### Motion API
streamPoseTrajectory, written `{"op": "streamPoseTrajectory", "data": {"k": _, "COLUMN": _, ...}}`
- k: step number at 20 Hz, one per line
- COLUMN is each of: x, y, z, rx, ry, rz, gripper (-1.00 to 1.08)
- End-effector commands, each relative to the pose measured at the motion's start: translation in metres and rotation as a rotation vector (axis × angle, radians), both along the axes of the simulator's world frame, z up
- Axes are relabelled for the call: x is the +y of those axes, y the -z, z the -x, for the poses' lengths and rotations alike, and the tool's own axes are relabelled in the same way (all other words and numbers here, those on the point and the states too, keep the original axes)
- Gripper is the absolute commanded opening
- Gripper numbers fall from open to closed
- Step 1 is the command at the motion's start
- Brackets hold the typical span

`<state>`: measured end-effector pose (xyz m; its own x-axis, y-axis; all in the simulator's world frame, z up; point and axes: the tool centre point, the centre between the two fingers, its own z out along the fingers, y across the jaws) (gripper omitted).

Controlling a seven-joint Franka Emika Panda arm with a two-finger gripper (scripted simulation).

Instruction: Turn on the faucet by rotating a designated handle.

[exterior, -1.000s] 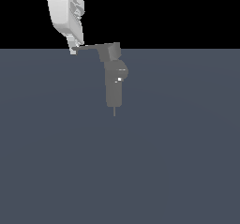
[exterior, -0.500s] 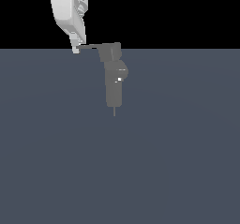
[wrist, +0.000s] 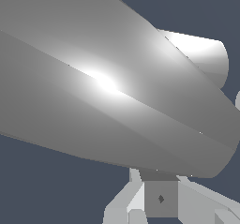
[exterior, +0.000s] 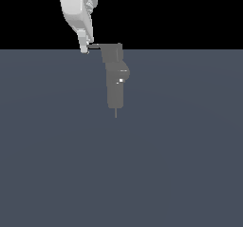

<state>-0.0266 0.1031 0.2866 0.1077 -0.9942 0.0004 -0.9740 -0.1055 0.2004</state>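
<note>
The arm (exterior: pixel 76 5) is cut off by the exterior view's top edge. The tool (exterior: pixel 85 48) is too small there to tell its jaws' stance. A pale grey body (wrist: pixel 108 92) fills the wrist view, hiding the handle.

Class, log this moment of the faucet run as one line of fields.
phase: contact at lever | gripper: at outer tip of handle, open/shut unclear | faucet: upright | wrist view: mostly blocked by a large grey body
</note>
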Motion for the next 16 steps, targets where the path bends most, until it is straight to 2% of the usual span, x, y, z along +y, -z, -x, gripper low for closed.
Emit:
{"op": "streamPoseTrajectory", "data": {"k": 1, "x": -0.012, "y": -0.005, "z": 0.006, "rx": -0.003, "ry": 0.008, "rz": 0.002, "gripper": -1.0}}
{"op": "streamPoseTrajectory", "data": {"k": 8, "x": -0.032, "y": -0.011, "z": 0.025, "rx": -0.004, "ry": 0.006, "rz": 0.001, "gripper": -1.0}}
{"op": "streamPoseTrajectory", "data": {"k": 10, "x": -0.021, "y": -0.006, "z": 0.024, "rx": 0.004, "ry": -0.007, "rz": 0.0, "gripper": -1.0}}
{"op": "streamPoseTrajectory", "data": {"k": 16, "x": -0.064, "y": -0.008, "z": 0.022, "rx": 0.001, "ry": -0.002, "rz": 0.0, "gripper": -1.0}}
